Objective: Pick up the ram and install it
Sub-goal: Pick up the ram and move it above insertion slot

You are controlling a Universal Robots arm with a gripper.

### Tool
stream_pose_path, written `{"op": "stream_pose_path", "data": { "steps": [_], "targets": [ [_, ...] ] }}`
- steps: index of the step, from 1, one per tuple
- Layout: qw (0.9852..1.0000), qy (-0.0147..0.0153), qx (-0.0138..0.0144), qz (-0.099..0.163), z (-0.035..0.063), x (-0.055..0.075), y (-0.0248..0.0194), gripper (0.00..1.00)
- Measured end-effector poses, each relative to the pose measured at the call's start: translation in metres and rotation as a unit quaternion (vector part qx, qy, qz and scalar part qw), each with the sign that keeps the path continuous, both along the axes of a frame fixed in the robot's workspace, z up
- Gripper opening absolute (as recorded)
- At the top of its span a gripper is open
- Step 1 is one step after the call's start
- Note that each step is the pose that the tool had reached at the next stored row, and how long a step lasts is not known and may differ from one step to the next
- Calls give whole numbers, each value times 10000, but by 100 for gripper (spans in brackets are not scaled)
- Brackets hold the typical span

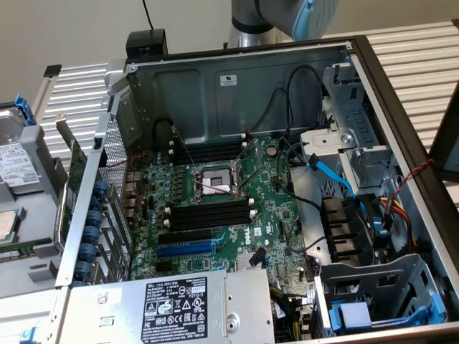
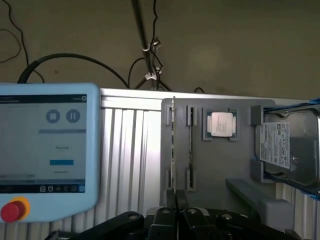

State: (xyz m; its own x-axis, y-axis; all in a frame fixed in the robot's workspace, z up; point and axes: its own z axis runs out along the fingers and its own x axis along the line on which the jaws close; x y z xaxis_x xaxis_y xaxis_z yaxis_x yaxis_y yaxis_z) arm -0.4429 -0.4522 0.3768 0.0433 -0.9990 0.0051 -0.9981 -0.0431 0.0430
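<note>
The ram (image 2: 173,145) stands on edge in a grey holder (image 2: 215,165), so I see it as a long thin strip. It sits in one of two parallel slots; the slot beside it (image 2: 190,145) holds another circuit board. My gripper (image 2: 176,202) is shut with nothing between its black fingers, and the ram's near end lines up just beyond the fingertips, at a distance. In the exterior view my arm (image 1: 287,16) hangs high above the back wall of the open computer case. On the motherboard (image 1: 276,215), long black memory slots (image 1: 209,215) lie empty in front of the CPU socket (image 1: 215,183).
A CPU chip (image 2: 220,124) and a hard drive (image 2: 287,147) share the holder. A teach pendant (image 2: 45,150) with a red button lies beside it on the ribbed table. Cables (image 1: 315,168), a drive cage (image 1: 373,294) and a power supply (image 1: 172,308) crowd the case.
</note>
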Motion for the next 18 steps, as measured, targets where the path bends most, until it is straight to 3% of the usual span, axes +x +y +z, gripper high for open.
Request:
{"op": "stream_pose_path", "data": {
  "steps": [15, 18],
  "targets": [
    [9999, 25, -83, -59, 218, 58, 0, 12],
    [9999, 25, -85, -61, 220, 58, 0, 12]
  ]
}}
